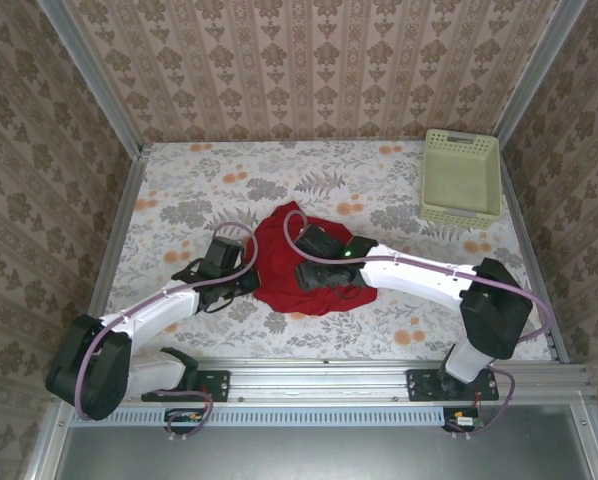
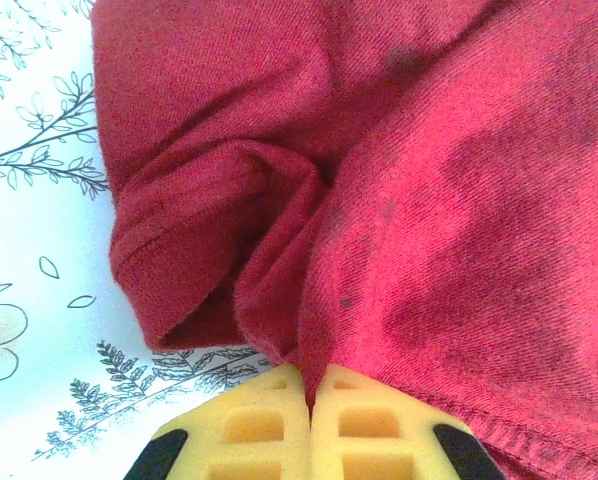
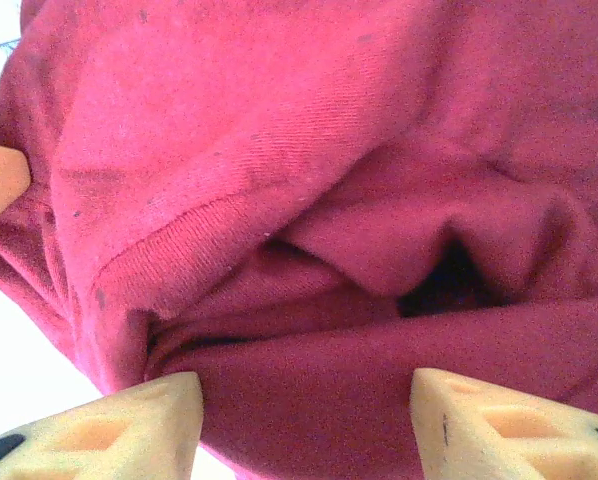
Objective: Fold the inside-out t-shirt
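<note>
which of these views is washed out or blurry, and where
top external: sharp and evenly lit, no glare on the red t-shirt; left wrist: cloth weave crisp, tablecloth washed out to bluish white; right wrist: very close and slightly soft, bottom-left corner blown out white, a deep dark shadow inside one fold.

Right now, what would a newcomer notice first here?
A bright red t-shirt lies crumpled in the middle of the flowered table. The left gripper is shut on a fold at the shirt's left edge, and the right gripper stands open over the bunched middle. A pale basket sits at the far right corner.
</note>
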### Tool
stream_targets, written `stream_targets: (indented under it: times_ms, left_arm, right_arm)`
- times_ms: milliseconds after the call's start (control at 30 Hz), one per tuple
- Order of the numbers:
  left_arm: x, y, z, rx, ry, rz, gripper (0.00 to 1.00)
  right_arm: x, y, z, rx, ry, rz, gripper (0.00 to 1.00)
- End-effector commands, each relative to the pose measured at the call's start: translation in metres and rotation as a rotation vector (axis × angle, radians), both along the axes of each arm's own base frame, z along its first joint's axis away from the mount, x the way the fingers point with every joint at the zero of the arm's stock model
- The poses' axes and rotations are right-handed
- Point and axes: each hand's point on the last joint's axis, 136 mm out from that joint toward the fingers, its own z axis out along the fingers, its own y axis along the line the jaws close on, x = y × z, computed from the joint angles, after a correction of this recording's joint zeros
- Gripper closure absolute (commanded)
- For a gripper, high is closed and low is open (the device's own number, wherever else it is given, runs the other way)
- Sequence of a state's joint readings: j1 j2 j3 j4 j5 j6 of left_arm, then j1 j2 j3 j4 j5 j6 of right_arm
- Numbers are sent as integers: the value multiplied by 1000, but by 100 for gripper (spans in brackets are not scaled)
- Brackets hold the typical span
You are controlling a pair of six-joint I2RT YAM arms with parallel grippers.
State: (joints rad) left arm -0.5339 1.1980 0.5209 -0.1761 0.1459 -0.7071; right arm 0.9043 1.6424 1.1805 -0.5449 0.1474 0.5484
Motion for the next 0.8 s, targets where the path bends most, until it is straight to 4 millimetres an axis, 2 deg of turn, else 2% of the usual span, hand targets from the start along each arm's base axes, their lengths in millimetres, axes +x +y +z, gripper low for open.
stream_targets:
  times_ms: [0,67,167,200,367,433,467,667,767]
  left_arm:
    - [1,0,5,-28,-8,14,100]
    - [2,0,6,-23,-12,15,100]
    - [4,6,7,6,-11,28,100]
    - [5,8,8,12,-11,32,100]
    - [11,20,12,8,-21,65,100]
    - [11,18,14,1,-27,56,100]
    - [12,18,15,2,-29,55,100]
    - [12,18,13,4,-25,48,100]
    - [11,14,13,-13,-21,33,100]
  right_arm:
    - [8,16,-1,15,-1,17,42]
    - [8,9,-6,-33,1,8,54]
    - [11,-9,-1,-88,-44,-33,90]
    - [11,-18,2,-111,-61,-50,98]
    - [1,-60,27,-113,-130,-125,100]
    - [-7,-76,24,-67,-113,-165,100]
    - [-10,-82,30,-22,-116,-182,100]
    - [-22,-140,9,39,-74,-376,100]
    - [-30,-147,-8,85,-24,-402,100]
